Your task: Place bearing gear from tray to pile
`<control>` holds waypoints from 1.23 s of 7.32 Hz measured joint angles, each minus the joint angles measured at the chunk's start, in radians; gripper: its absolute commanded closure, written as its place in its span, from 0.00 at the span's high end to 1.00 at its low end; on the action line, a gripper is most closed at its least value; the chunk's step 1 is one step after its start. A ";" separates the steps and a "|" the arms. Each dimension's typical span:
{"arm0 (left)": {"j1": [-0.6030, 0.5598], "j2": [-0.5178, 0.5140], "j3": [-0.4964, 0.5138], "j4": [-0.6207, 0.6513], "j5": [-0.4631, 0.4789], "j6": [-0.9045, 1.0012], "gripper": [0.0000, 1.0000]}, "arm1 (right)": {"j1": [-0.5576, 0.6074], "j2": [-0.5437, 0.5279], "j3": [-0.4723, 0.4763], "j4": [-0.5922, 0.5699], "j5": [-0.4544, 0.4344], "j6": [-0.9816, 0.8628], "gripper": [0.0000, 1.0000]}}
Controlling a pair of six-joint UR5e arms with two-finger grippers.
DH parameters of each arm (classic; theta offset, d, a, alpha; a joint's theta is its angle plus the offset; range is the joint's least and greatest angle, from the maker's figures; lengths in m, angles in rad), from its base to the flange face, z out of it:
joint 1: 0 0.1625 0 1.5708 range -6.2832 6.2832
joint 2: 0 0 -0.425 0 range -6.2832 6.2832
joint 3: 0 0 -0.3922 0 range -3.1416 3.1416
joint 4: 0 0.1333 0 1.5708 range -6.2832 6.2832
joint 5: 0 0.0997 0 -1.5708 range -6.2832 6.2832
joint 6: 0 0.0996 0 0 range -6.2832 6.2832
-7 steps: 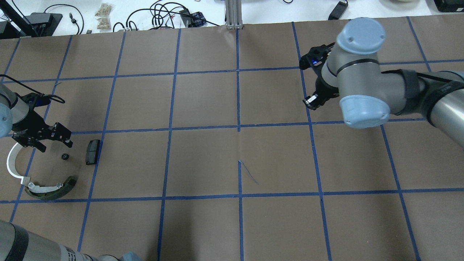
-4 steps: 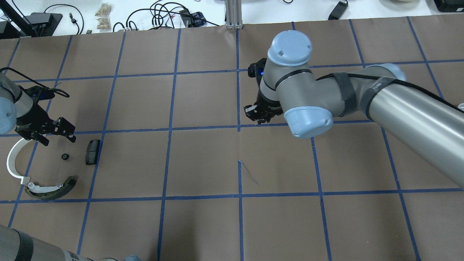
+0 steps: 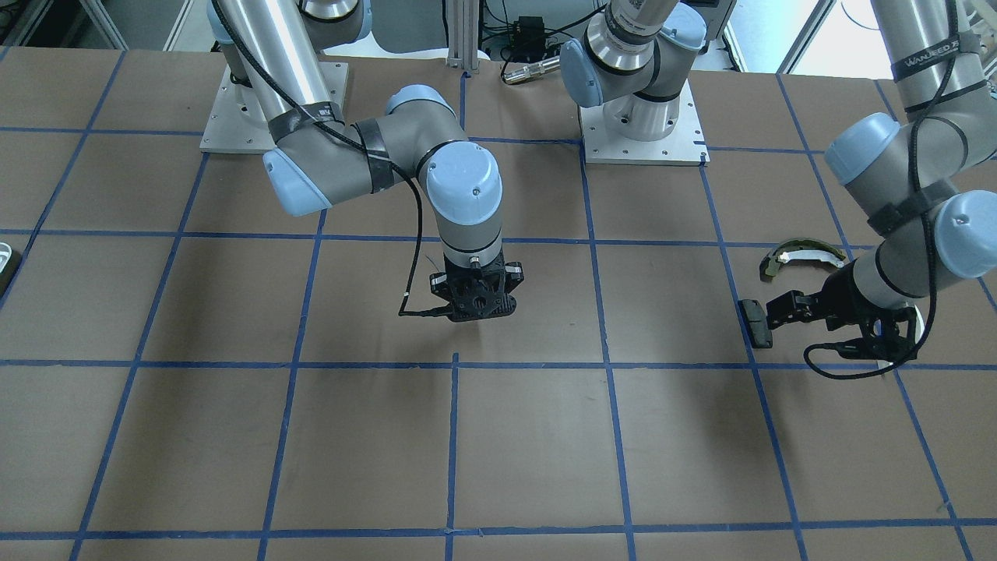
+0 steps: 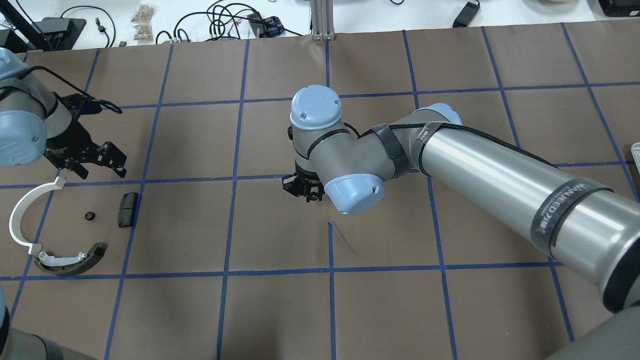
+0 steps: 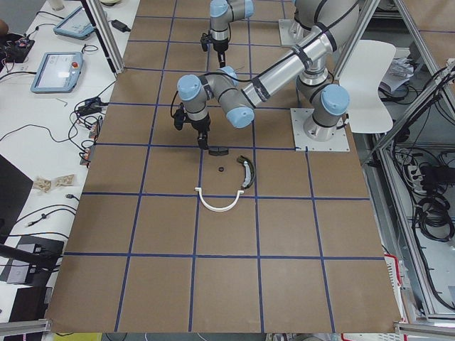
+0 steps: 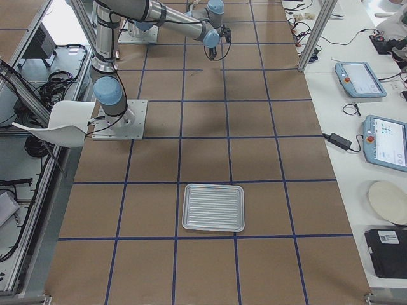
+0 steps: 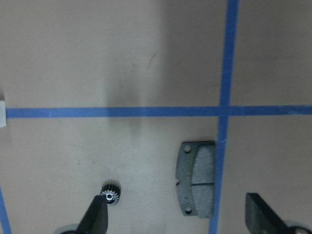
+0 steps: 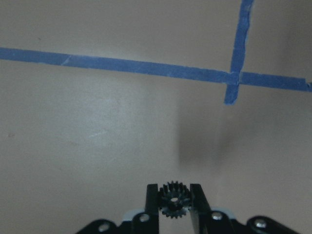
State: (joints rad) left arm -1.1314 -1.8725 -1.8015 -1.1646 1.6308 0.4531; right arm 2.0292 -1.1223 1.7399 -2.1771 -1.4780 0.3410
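Note:
My right gripper (image 8: pixel 174 197) is shut on a small black bearing gear (image 8: pixel 174 201). It hangs above the table's middle in the overhead view (image 4: pixel 305 192) and the front view (image 3: pixel 475 308). The pile lies at the far left: a white plastic arc (image 4: pixel 17 220), an olive brake shoe (image 4: pixel 75 262), a black pad (image 4: pixel 128 209) and another small black gear (image 4: pixel 89 216). My left gripper (image 4: pixel 97 167) is open and empty, above the pile's far side. Its wrist view shows the pad (image 7: pixel 197 178) and the gear (image 7: pixel 111 194) between its fingers (image 7: pixel 95 219).
A ribbed metal tray (image 6: pixel 213 207) lies at the robot's right end of the table, with nothing showing in it. Blue tape lines grid the brown table cover (image 4: pixel 280 310). Cables and devices lie beyond the far edge (image 4: pixel 225 20).
My right arm has swept left from the table's right side to its middle, gear in its jaws. My left gripper has moved away from the pile toward the far side.

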 measured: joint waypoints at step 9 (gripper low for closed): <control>-0.521 0.018 -0.042 0.063 -0.085 -0.454 1.00 | -0.400 -0.287 -0.293 0.613 -0.045 -0.265 1.00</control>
State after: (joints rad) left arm -1.6520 -1.8545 -1.8432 -1.1019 1.5459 -0.0013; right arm 1.6297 -1.4094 1.4470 -1.5639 -1.5233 0.0760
